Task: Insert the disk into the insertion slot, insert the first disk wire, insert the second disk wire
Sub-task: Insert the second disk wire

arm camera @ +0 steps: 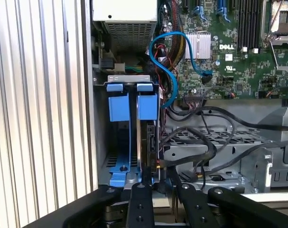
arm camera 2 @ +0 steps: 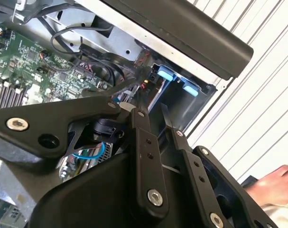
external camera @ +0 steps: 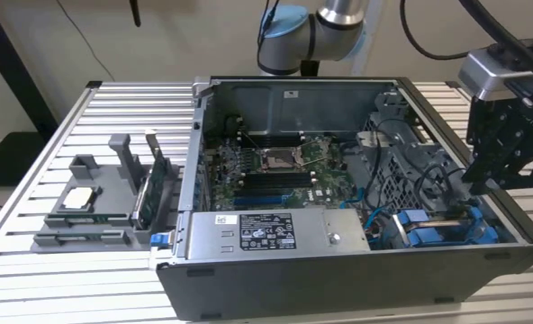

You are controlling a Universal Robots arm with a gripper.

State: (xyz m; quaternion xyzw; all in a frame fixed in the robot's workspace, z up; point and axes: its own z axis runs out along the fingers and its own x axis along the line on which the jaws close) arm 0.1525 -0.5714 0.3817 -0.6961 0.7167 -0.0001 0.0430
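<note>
Checking seat | disk (arm camera: 152, 142) on edge in the insertion slot (arm camera: 128, 78), apparently well in | gripper (arm camera: 159, 176) at its near end, jaws narrowly apart, clamped or not we cannot tell | we'd press squarely, gently, clear of black cables (arm camera: 215, 116).

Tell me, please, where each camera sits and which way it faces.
Exterior view: off the arm, looking down on the computer case; shows the arm and gripper.
First wrist view: on the wrist, facing the insertion slot past the gripper.
Second wrist view: on the wrist, behind the gripper, facing the blue tabs.
Shared: all show gripper and insertion slot.
</note>
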